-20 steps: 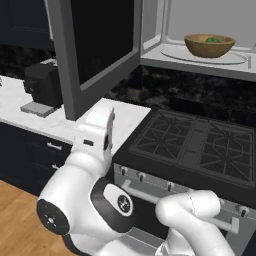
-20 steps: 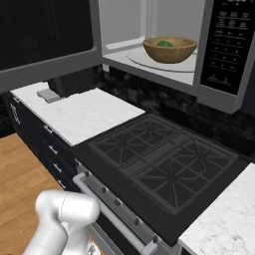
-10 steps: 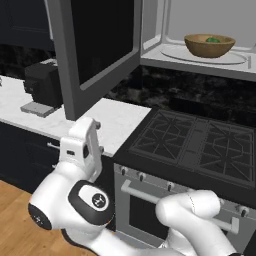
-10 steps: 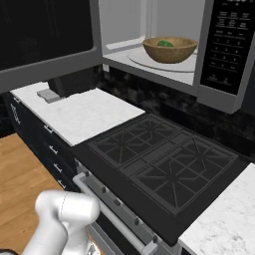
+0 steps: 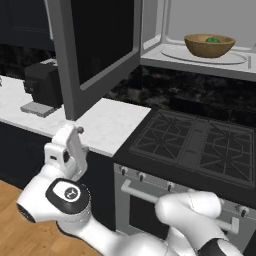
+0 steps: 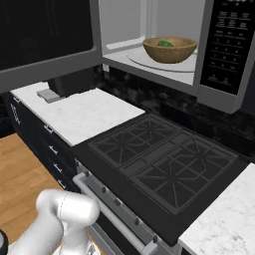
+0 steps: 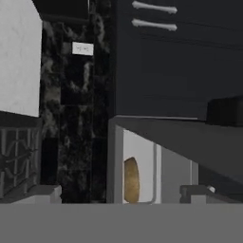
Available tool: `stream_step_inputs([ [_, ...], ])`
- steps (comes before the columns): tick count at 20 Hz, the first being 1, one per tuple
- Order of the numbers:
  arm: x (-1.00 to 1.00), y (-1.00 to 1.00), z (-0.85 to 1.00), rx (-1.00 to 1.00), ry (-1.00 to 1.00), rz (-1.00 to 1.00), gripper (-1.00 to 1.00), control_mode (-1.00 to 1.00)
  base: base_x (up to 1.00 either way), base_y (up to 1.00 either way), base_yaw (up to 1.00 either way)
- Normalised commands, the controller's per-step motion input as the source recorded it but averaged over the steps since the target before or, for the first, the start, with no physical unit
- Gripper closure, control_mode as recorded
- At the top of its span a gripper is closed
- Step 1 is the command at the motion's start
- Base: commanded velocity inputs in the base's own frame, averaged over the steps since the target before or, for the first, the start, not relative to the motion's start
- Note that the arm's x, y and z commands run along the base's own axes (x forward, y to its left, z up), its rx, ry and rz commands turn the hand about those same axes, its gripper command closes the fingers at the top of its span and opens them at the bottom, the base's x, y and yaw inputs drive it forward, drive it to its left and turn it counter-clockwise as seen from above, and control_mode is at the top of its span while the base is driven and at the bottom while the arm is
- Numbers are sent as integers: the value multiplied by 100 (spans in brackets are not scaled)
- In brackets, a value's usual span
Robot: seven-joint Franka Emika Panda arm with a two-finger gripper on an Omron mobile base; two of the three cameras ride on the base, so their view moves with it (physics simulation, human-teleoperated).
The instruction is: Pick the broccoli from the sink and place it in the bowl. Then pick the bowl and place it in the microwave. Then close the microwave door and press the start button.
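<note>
Nearest the camera, the white arm is folding low before the oven, its end effector [image 5: 74,134] standing open and empty beside the marble table [image 5: 107,122] edge. Beyond it, the black stove [image 6: 159,164] is lying flat between two marble stretches, its top offering open room. To the left, the microwave door [image 5: 95,47] is swinging wide on its left hinge, overhanging the table. Farthest back, the bowl [image 6: 169,49] is sitting upright, mouth upward, on the turntable inside the microwave [image 6: 219,55], the broccoli [image 6: 165,44] resting within it. A coffee machine [image 5: 44,85] is standing at far left.
</note>
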Motion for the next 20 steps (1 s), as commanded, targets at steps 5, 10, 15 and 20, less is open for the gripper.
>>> stream_step_inputs([
  [5,60,71,-37,0,-1,-26,-100,-100,0,0,0],
  [10,48,18,-18,0,-2,-25,-100,-100,0,0,0],
  [15,24,-4,6,-2,-1,-9,-100,-100,0,0,0],
  [20,39,-17,13,-26,7,0,-100,-100,0,0,0],
])
